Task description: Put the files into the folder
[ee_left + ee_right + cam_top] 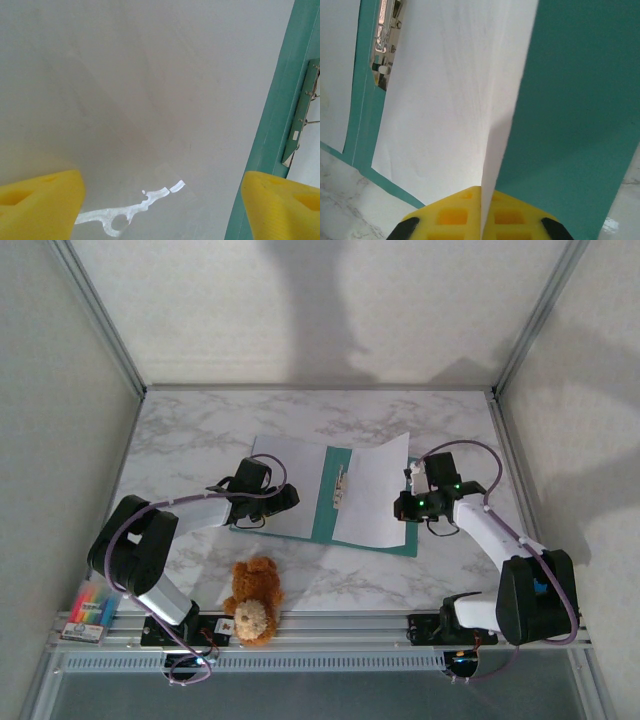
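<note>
The folder (328,502) is seen lying open on the marble desk (190,435), between the two arms. One sheet of the files (372,492) is held up at a slant over the folder's right half. Its near edge is pinched between the shut yellow fingertips of the right end effector (407,505). In the right wrist view this sheet (445,100) is seen edge-on in the right end effector (481,202), with the teal cover (570,100) to its right. A metal clip (387,30) is fixed on the spine at the upper left. A second white sheet (288,472) is laid flat on the folder's left half. The left end effector (275,500) is held above it with its jaws spread wide and nothing gripped. Its yellow fingers (35,205) are seen well apart over the white surface (125,100), beside the teal spine strip (272,110). A teddy bear (252,602) is placed at the desk's near edge.
</note>
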`<state>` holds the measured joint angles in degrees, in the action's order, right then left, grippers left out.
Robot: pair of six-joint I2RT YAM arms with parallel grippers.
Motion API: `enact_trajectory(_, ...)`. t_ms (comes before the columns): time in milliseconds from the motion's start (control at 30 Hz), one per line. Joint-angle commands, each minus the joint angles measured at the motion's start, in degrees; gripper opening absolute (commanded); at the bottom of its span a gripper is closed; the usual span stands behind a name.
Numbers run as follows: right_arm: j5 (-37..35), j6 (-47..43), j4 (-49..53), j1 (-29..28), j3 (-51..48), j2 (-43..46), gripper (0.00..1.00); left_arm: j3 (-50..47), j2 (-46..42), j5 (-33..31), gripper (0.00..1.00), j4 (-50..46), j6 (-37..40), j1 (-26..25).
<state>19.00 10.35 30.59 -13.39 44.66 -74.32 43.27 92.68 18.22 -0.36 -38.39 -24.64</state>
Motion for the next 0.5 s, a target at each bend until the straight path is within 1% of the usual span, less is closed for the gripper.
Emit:
enact_trajectory(0,-1.0,-1.5,1.0,-0.6,1.8,-0.8,0.00,-1.8,3.3,-1.4,0.84,-4.0,1.3,0.8)
enact_trajectory(133,0.3,-1.9,0.0,-1.3,1.4,-0.4,0.00,-1.6,3.6,-1.5,0.84,-4.1,1.4,0.7)
enact_trajectory(300,-0.6,-2.6,0.1,-2.5,2.0,-0.6,0.00,-1.5,3.9,-1.3,0.84,-3.9,1.3,0.8)
enact_trajectory(467,-4.9,-3.6,1.0,-5.5,2.6,0.2,0.00,-1.4,4.0,-1.3,0.84,-3.9,1.3,0.7)
